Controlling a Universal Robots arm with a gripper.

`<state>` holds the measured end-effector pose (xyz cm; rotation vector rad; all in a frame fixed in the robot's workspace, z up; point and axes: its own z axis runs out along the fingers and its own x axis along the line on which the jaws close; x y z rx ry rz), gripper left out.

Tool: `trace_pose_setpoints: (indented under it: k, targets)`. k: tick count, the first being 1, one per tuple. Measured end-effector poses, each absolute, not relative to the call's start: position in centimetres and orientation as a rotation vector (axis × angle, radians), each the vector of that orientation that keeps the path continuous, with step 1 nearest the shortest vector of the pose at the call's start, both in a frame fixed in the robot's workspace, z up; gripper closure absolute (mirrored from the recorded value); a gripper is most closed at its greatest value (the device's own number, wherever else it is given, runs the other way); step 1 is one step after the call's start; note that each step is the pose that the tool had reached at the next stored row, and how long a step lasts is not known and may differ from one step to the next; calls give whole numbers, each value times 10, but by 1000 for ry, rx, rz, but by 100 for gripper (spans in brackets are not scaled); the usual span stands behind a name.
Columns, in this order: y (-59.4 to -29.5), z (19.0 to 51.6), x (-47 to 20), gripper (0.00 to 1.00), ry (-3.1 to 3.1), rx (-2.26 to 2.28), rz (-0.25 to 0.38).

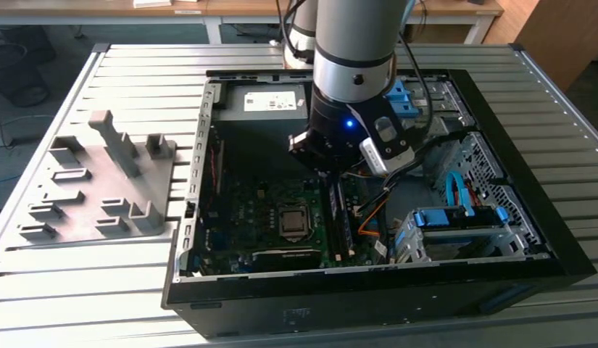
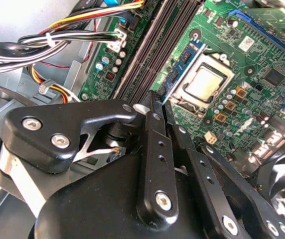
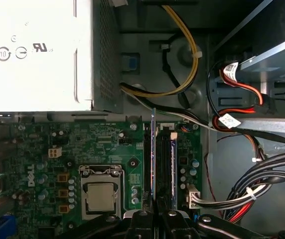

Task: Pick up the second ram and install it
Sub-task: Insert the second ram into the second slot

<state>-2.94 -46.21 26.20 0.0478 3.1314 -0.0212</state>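
My gripper (image 1: 327, 165) is down inside the open computer case (image 1: 530, 268), over the green motherboard (image 1: 250, 217). It is shut on the second ram (image 3: 153, 149), a thin blue stick seen edge-on in the first wrist view. The stick runs out from between my black fingers (image 3: 141, 217) along the long black memory slots (image 3: 146, 164). In the second wrist view the gripper (image 2: 160, 102) pinches the same blue stick (image 2: 183, 60) beside the slots (image 2: 152, 47). Another stick (image 3: 173, 164) sits in a slot farther from the processor. I cannot tell whether the held ram touches its slot.
The processor socket (image 3: 101, 195) lies beside the slots. A metal power supply (image 3: 33, 50) and bundles of cables (image 3: 262, 184) crowd the case. Blue drive brackets (image 1: 454, 217) fill the exterior view's right. A grey parts fixture (image 1: 105, 181) lies on the slatted table at the left.
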Motion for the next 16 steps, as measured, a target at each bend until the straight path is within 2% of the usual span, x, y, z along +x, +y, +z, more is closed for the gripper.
trace_pose_setpoints:
  k: [16]
  targets:
    - [-462, 253, -29, 86, 3131, 48, -22]
